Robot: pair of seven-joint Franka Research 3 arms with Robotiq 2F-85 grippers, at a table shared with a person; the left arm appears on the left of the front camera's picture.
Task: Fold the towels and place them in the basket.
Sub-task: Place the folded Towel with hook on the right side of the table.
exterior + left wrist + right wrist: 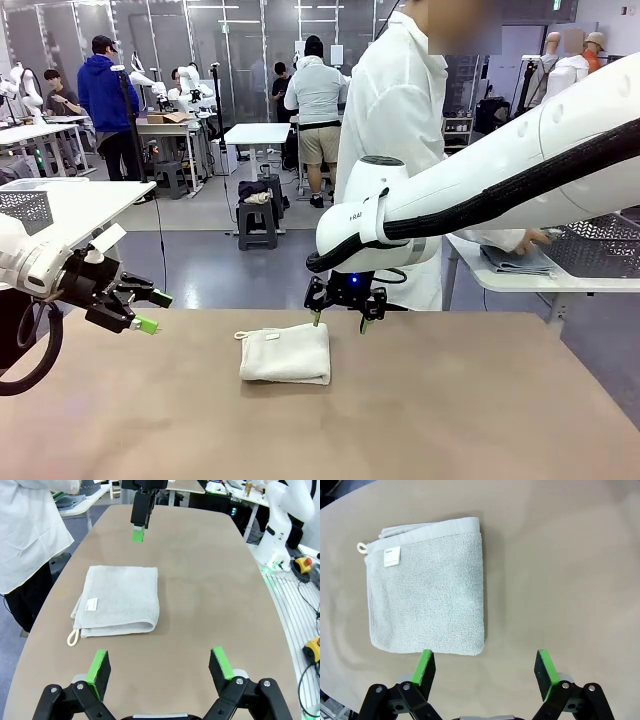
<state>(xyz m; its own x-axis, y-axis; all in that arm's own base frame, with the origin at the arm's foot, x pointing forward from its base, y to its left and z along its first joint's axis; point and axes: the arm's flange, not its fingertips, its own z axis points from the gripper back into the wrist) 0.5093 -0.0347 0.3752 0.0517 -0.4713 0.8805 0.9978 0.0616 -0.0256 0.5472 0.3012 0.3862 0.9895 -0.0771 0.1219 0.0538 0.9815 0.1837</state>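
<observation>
No legible text; print on white tag [392, 556] of towel [427, 595] too small.

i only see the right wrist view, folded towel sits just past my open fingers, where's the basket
observer: In the front view the basket is off your table. It stands on a white side table at the robot's right, beyond the far edge.
operator: ok and where's the other arm, is it in my way
observer: The left gripper hangs open near the table's left edge, well apart from the cream-white towel.
</observation>
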